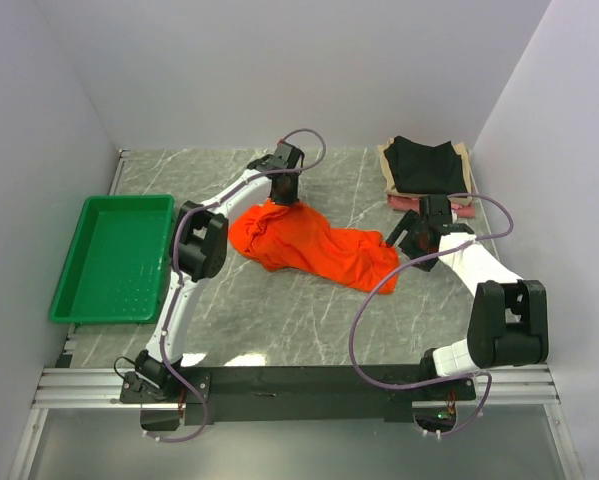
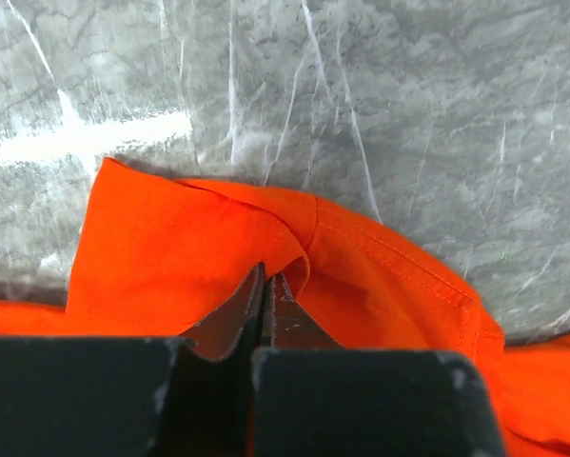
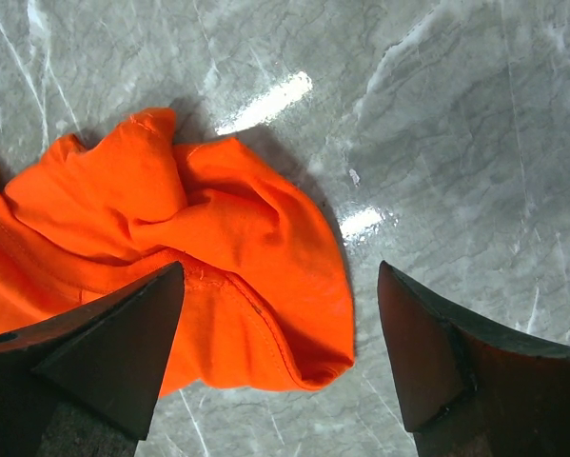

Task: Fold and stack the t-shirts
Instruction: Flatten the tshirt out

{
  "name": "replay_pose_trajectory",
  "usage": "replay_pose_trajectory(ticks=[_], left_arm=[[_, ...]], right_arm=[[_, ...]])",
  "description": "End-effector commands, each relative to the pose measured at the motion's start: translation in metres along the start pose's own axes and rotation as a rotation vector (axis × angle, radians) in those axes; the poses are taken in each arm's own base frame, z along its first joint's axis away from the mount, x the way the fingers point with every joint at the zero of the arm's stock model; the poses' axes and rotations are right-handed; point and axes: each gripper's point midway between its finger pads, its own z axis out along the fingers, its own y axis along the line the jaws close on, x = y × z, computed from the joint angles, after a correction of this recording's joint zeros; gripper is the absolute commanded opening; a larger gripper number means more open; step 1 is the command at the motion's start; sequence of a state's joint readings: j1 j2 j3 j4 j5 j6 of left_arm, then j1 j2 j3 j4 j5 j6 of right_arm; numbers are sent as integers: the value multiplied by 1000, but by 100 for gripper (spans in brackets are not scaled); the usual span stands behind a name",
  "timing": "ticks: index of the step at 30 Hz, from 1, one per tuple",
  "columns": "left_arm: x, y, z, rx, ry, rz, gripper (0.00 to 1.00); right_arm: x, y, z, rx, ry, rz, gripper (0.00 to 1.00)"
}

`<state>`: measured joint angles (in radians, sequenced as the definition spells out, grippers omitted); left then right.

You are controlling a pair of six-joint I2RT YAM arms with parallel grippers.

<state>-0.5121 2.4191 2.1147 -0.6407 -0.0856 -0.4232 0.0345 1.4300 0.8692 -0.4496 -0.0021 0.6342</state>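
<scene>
A bright orange t-shirt lies crumpled in the middle of the marble table. My left gripper is down on its back edge, somewhat left of the middle. In the left wrist view the jaws are pressed together with a raised fold of the orange t-shirt pinched at their tips. My right gripper hovers over the shirt's right end. Its fingers stand wide apart around, above a hemmed corner of the orange t-shirt, with nothing gripped. Folded t-shirts are stacked at the back right: black on top, then beige, and pink lowest.
A green plastic tray sits at the left edge of the table. White walls close in the left, back and right sides. A black rail with both arm bases runs along the near edge.
</scene>
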Motion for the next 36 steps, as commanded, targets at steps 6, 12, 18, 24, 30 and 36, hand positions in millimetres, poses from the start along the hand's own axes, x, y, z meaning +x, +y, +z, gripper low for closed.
replay_pose_trajectory(ticks=[6,12,18,24,30,36], left_arm=[[-33,-2,-52,6,-173,-3,0],[-45,7,-132,38,-341,-84,0],[-23,23,-172,55,-404,-133,0],[-7,38,-209,54,-456,-183,0],[2,65,-256,9,-563,-285,0],[-9,80,-338,49,-740,-372,0]], right_arm=[[-4,-4,8,23,-7,0,86],[11,-5,18,21,56,-7,76],[27,-11,30,52,96,-38,70],[32,-1,42,61,119,-57,65],[28,14,44,75,77,-79,11],[-22,31,-32,9,-167,-65,0]])
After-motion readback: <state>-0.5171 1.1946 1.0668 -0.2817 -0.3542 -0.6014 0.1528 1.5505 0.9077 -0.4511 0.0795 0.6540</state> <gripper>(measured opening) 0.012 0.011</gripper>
